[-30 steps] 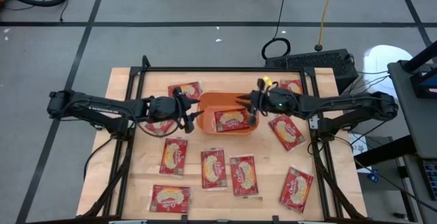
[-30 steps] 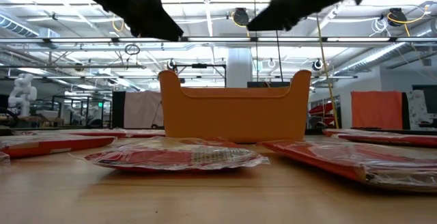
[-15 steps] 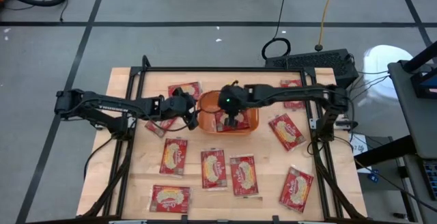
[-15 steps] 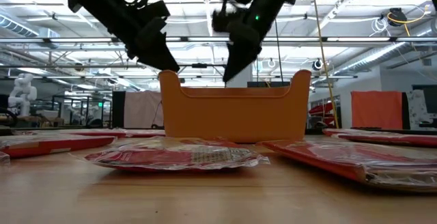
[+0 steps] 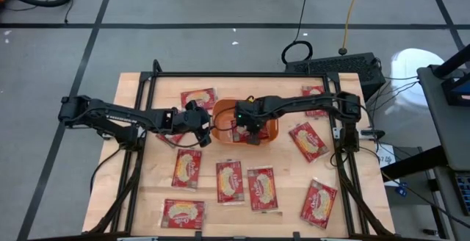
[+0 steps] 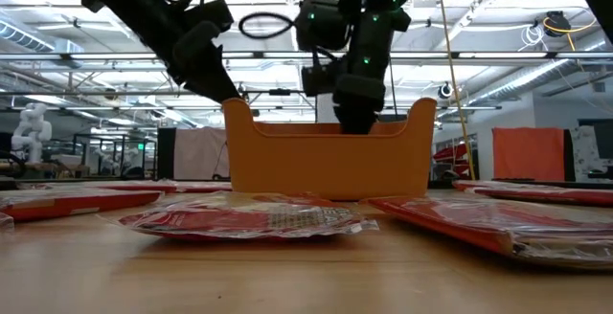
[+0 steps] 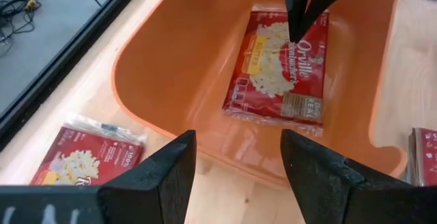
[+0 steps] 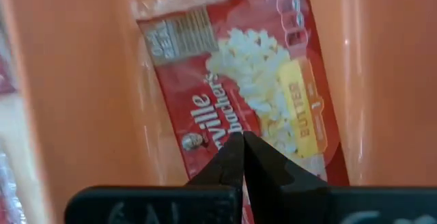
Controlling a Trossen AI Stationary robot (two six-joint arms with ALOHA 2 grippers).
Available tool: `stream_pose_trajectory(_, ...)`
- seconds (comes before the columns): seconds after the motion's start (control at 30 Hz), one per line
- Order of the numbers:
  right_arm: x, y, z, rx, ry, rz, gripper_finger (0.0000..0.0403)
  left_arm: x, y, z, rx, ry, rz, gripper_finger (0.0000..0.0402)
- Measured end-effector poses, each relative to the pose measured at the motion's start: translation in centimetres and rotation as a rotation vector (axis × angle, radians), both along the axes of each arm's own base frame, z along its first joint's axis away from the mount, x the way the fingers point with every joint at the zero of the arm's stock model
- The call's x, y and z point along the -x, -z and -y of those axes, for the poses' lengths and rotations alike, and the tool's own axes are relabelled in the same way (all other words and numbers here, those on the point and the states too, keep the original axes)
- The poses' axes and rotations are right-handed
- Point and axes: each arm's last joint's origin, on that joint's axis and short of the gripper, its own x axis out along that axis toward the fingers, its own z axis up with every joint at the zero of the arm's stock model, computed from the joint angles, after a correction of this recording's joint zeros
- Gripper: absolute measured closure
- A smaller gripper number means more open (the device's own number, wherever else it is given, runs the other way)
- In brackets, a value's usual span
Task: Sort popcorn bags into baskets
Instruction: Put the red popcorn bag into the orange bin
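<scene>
Left gripper (image 5: 208, 128) poised just left of the orange bin (image 5: 222, 112), fingers (image 7: 160, 176) apart, holding nothing. Inside the bin, one popcorn bag (image 7: 283, 70) lying flat on the floor. Right gripper (image 8: 242, 142) reaching down into the bin, fingers pressed together, tips at the bag's middle. Other popcorn bags (image 5: 229, 181) scattered flat around the table (image 5: 132, 175).

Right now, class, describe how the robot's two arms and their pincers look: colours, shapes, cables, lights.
Both arms are dark, slim and jointed, with black cables looping along them. The right arm shows small green lights near its wrist. The left pincer has two broad, flat black fingers; the right pincer has black fingers tapering to narrow tips.
</scene>
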Motion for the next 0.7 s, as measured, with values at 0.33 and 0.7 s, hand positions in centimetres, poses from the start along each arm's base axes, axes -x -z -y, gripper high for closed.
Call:
stream_pose_trajectory(0.33,0.5,1.7,0.1,0.048,0.032,0.005,0.0402,-0.7,0.9,0.0,0.022,-0.008,-0.011,0.0183)
stream_pose_trajectory(0.7,0.2,3.0,0.1,0.057,0.046,0.107,0.0403,-0.8,0.8,0.0,0.036,-0.019,0.007,0.0183)
